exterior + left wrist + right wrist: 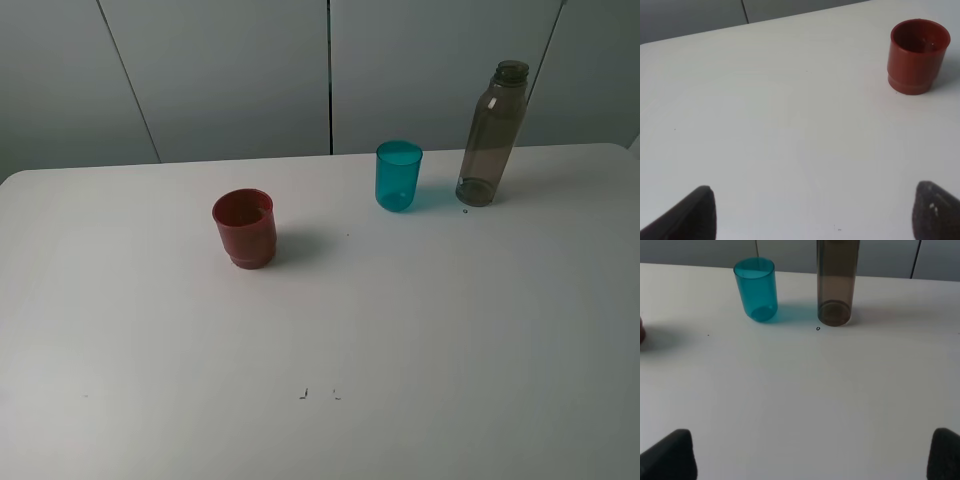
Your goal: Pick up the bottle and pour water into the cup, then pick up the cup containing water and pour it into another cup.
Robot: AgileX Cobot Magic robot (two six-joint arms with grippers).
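On the table, our right end effector (spread wide, like the left) could topple the tall bottle onto the teal cup nearby.

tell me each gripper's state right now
left gripper: open, holding nothing
right gripper: open, holding nothing

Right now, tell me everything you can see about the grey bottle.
The bottle is tall, smoky grey-brown translucent plastic, with a cylindrical body narrowing to a short neck at the top. It stands upright on the white table near the far edge, just right of the teal cup but apart from it. Nothing grips or touches it.
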